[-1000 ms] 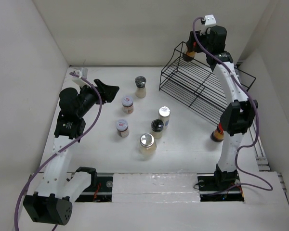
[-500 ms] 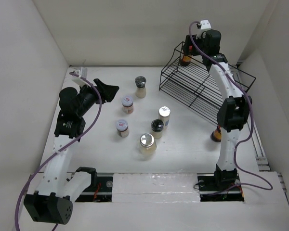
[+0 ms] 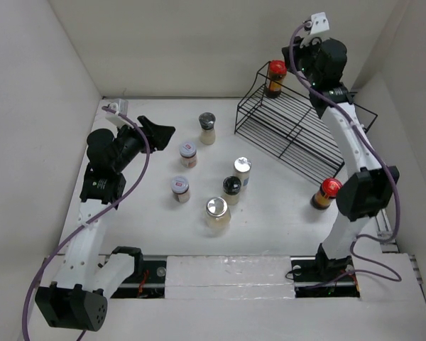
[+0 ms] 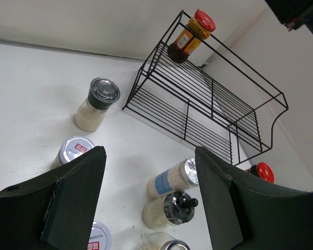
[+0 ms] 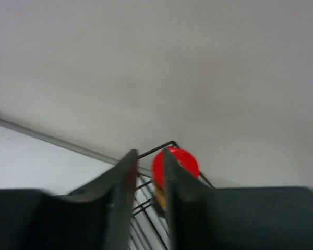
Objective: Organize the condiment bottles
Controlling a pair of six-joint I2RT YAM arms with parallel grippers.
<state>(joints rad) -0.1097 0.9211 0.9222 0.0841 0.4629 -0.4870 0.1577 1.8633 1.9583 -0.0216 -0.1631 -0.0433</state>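
Condiment bottles (image 3: pixel 242 170) mostly stand loose around the middle of the table (image 3: pixel 149 213). One red-capped bottle (image 3: pixel 274 77) stands upright on the top tier of the black wire rack (image 3: pixel 298 135), at about 1 o'clock. Its label is yellow-orange, with writing too small to read.

In the loose group, a grinder-topped jar (image 3: pixel 207 128) is at 12 o'clock. A sticker-lidded jar (image 3: pixel 189 153) at 10 o'clock and a second stickered jar (image 3: pixel 180 188) at 8 o'clock carry red-and-white lid labels whose print is illegible. A blue-labelled silver-capped bottle (image 4: pixel 172 179) stands just beside a black-capped bottle (image 3: pixel 231 188). A wide silver-lidded jar (image 3: pixel 216 213) sits at 6 o'clock. Another red-capped jar (image 3: pixel 325 193) stands on the table at 4 o'clock, close to the right arm.

The right gripper (image 5: pixel 147 156) is raised near the racked bottle but apart from it, its fingers only narrowly parted and holding nothing. The left gripper (image 4: pixel 149 156) is spread wide and empty, at 9 o'clock of the group.
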